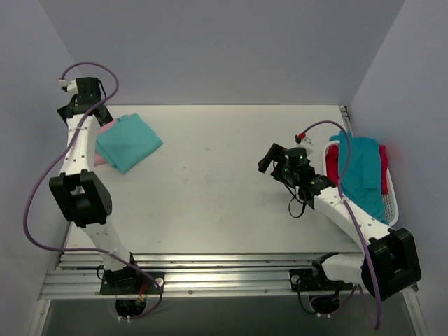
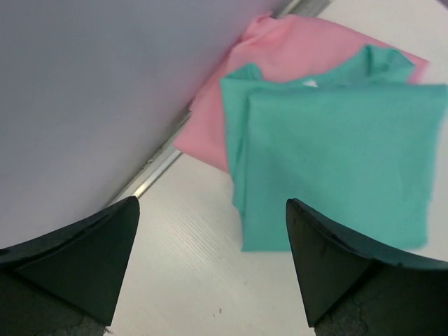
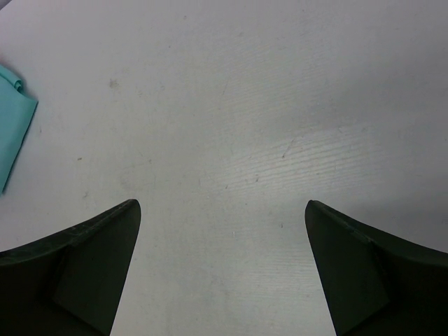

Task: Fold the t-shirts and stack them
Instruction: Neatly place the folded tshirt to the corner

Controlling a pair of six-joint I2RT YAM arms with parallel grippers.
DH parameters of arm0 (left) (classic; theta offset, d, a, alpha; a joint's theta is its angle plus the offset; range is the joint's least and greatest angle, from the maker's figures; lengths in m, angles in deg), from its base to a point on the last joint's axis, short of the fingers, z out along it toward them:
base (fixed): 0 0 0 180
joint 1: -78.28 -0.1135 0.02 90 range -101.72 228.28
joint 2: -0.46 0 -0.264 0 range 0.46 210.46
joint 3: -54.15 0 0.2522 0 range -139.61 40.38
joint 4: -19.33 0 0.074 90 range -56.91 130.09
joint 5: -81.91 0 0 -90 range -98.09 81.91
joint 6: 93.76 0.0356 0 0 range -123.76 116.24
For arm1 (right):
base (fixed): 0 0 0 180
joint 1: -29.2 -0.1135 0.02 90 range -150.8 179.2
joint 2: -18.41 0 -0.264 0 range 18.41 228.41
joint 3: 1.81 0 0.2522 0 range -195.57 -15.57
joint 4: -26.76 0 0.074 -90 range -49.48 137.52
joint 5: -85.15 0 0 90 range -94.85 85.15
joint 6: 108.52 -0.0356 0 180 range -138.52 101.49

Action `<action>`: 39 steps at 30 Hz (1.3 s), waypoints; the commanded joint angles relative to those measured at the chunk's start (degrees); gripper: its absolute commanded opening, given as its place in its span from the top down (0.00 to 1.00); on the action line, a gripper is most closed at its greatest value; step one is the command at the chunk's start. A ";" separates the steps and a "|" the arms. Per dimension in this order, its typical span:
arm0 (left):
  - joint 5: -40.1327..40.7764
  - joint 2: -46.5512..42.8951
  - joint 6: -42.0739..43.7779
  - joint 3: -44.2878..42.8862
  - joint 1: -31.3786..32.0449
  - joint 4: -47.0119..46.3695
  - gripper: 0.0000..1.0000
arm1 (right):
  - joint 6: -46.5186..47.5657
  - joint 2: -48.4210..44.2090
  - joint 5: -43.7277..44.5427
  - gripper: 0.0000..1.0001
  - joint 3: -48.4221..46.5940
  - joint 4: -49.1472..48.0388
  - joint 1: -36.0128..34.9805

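A folded mint-teal cotton t-shirt (image 1: 128,142) (image 2: 336,161) lies near the far left corner of the pale white table (image 1: 224,203), on top of a folded light pink cotton t-shirt (image 1: 104,131) (image 2: 280,63) that shows along its left side. The mint fold is nearly square and sits cornerwise to the table edges, so no long axis is clear; in the left wrist view its neck end faces away from the fingers. The left gripper (image 1: 85,103) (image 2: 210,259) hangs by that corner with jaws wide and holding nothing, the stack just beyond it and untouched. The right gripper (image 1: 269,158) (image 3: 220,269), also wide and holding nothing, is over bare table, well apart from the stack. At the right edge a white plastic basket (image 1: 393,204) holds a darker teal-blue t-shirt (image 1: 364,175) and a red t-shirt (image 1: 383,164). Plain lavender-grey walls (image 1: 210,49) enclose the table.
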 commanded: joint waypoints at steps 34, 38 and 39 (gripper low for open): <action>-21.90 -27.73 -5.95 54.82 34.79 -42.29 0.05 | -3.48 -16.53 13.04 0.01 7.24 0.29 36.76; -3.38 -34.05 0.46 57.80 33.92 -45.86 0.06 | -0.93 -22.50 20.04 0.01 7.51 -0.26 27.61; -0.03 -34.67 5.35 58.77 32.87 -49.28 0.06 | 0.03 -23.56 20.59 0.01 7.60 -0.70 25.94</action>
